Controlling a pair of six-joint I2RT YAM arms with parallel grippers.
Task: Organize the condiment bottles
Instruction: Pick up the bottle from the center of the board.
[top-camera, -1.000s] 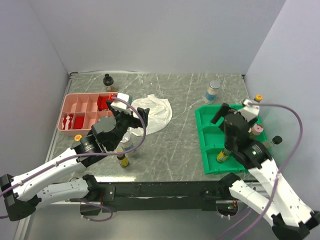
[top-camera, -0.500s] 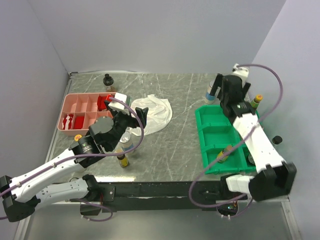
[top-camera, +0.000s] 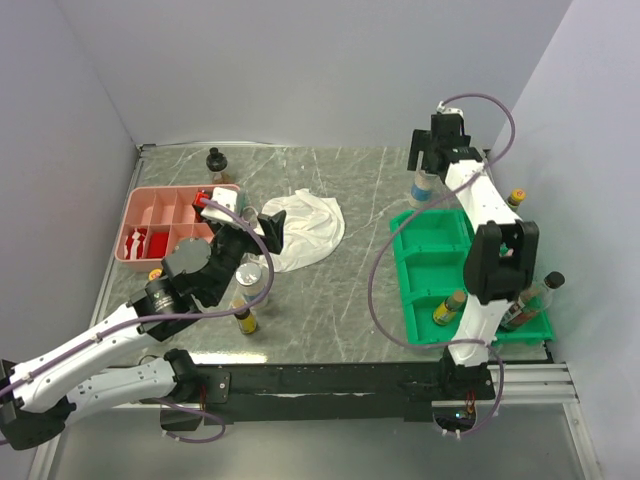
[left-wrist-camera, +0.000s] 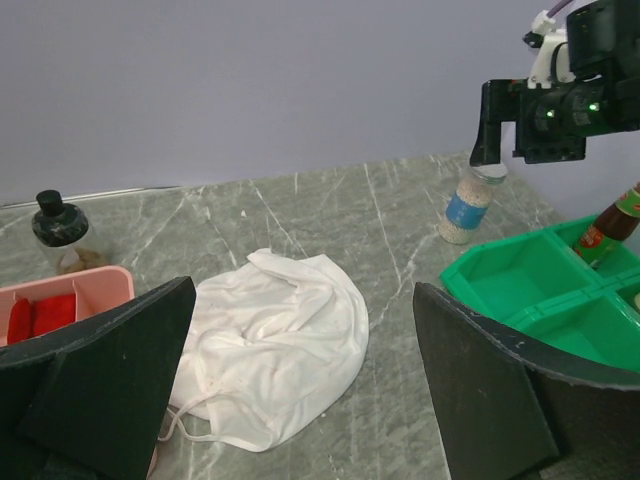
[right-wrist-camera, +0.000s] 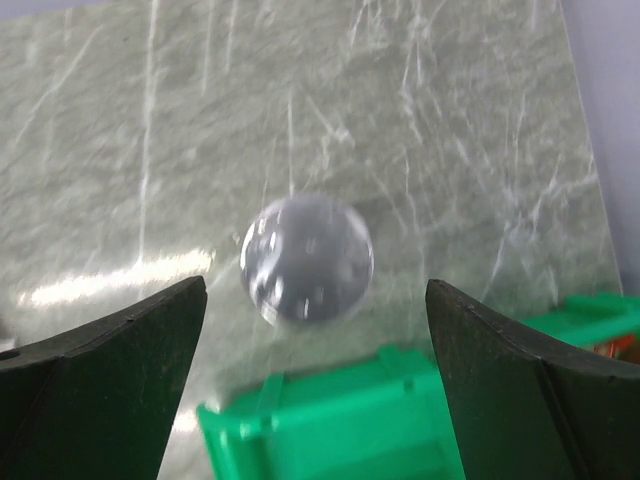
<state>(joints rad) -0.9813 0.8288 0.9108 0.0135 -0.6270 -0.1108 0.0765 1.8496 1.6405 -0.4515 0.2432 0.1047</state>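
Blue-label bottle (top-camera: 424, 188) stands upright on the surface (top-camera: 340, 290), well right of the white cloth (top-camera: 305, 225) & a bit farther back. Its long axis is vertical, silver cap up, facing straight into the right wrist cam. Right pincer (top-camera: 428, 160) hangs directly over it w/ jaws spread wide, one finger either side of the cap in the wrist view; no contact seen. Left pincer (top-camera: 245, 218) sits at the cloth's near-left edge, jaws also spread, nothing btwn them, aimed across the cloth. Count in top view: 8 bottles, 2 trays, 1 cloth. Other bottles: dark-cap bottle (top-camera: 215, 163) upright, back-left of the cloth. Clear silver-cap bottle (top-camera: 250, 280) & amber bottle (top-camera: 245, 320) both upright, front-left of the cloth, right beside the left arm. Orange cap (top-camera: 155, 273) shows farther left of the cloth, body hidden by the arm. Yellow-cap bottle (top-camera: 514, 199) is far right of the cloth by the wall; tilt hard to tell. Yellow-label bottle (top-camera: 447, 308) & dark bottle (top-camera: 528, 303) sit in the green tray (top-camera: 430, 240), right of the cloth & nearer the front. Both lean, long axes slanted, caps tipped up & away from the cloth. Pink tray (top-camera: 160, 215) lies just left of the cloth w/ red items in its compartments, too small to id.
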